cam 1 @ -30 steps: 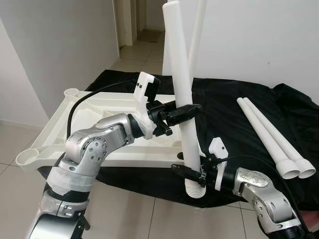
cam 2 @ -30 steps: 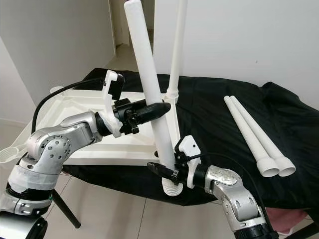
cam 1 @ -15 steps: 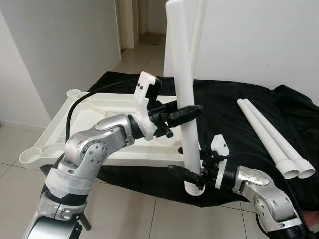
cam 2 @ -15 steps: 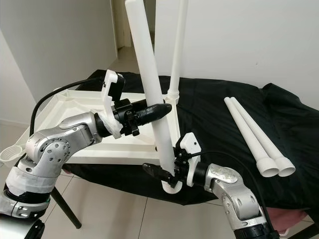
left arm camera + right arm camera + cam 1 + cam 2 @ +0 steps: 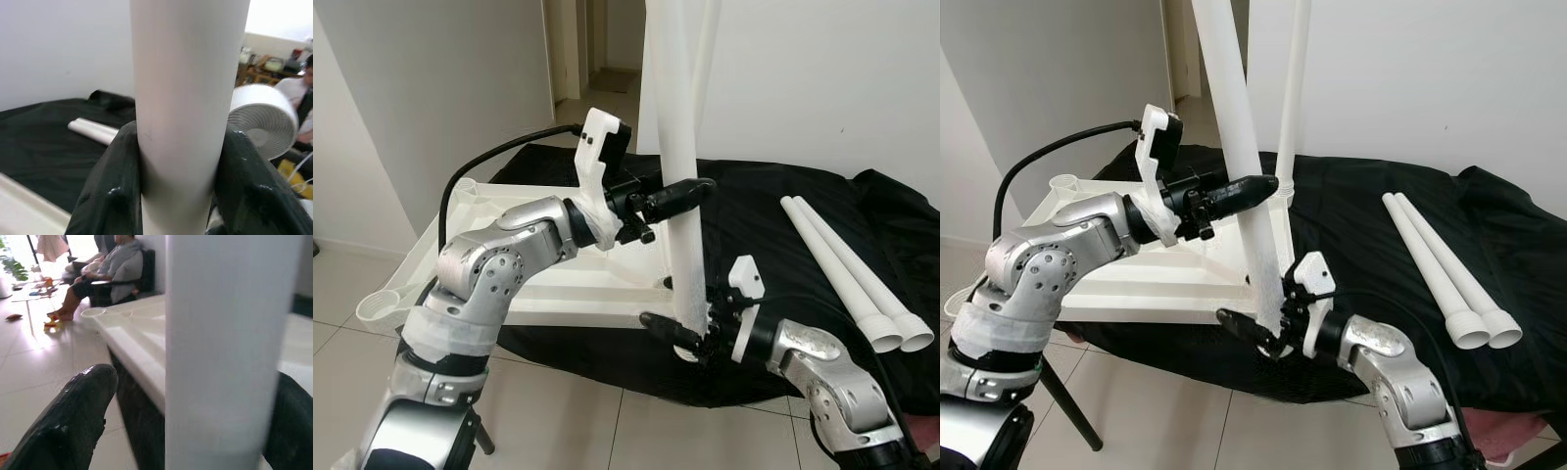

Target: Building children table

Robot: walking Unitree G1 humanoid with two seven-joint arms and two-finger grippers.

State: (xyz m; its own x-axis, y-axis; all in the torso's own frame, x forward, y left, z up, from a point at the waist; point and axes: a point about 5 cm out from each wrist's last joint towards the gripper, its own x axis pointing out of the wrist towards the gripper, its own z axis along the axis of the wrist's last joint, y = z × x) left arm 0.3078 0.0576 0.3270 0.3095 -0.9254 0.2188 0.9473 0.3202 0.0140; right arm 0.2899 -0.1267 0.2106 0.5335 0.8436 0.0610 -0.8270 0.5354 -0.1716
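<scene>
At 9 o'clock the upturned white plastic kids' tabletop (image 5: 548, 294) lies on a black cloth (image 5: 783, 225). Left end effector (image 5: 690, 188), centre, is clamped round the long white plastic tube leg (image 5: 680, 147) w/ both pads touching it. At 5 o'clock the right end effector (image 5: 677, 340) is open round the leg's foot; its fingers straddle the leg, spread wide. Risks: leg is tilted, so it may miss or jam at the corner socket; the open lower end effector may let it slip. Two spare white tube legs (image 5: 847, 269) at 3 o'clock could roll if the cloth drags.
</scene>
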